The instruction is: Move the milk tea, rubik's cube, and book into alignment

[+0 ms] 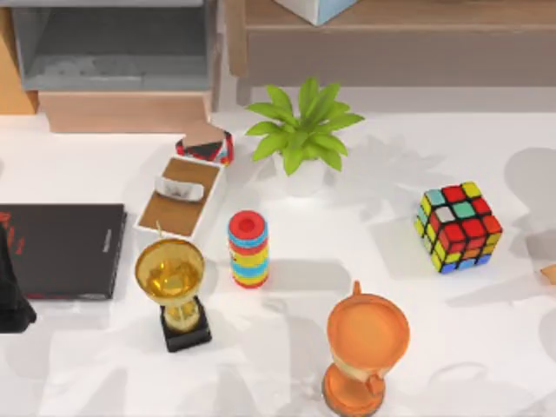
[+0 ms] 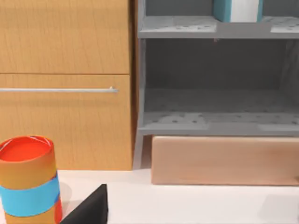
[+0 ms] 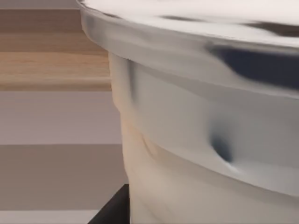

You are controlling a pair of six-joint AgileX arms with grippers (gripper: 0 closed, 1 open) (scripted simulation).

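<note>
The rubik's cube (image 1: 458,228) sits on the white table at the right, standing apart from everything else. The book (image 2: 236,10), black with red marks, lies on the table at the left. In the right wrist view a pale, translucent cup with a cream-coloured lower part, the milk tea (image 3: 210,140), is very close to the camera, and a dark part of my right gripper shows just beside its base. My left arm (image 1: 13,295) is at the table's far left edge, next to the book.
A potted plant (image 1: 300,135) stands at the back centre. A striped cylinder (image 1: 248,248), a gold trophy (image 1: 174,287) and an orange trophy cup (image 1: 365,352) crowd the middle and front. A white tray (image 1: 181,198) and the book lie at the left.
</note>
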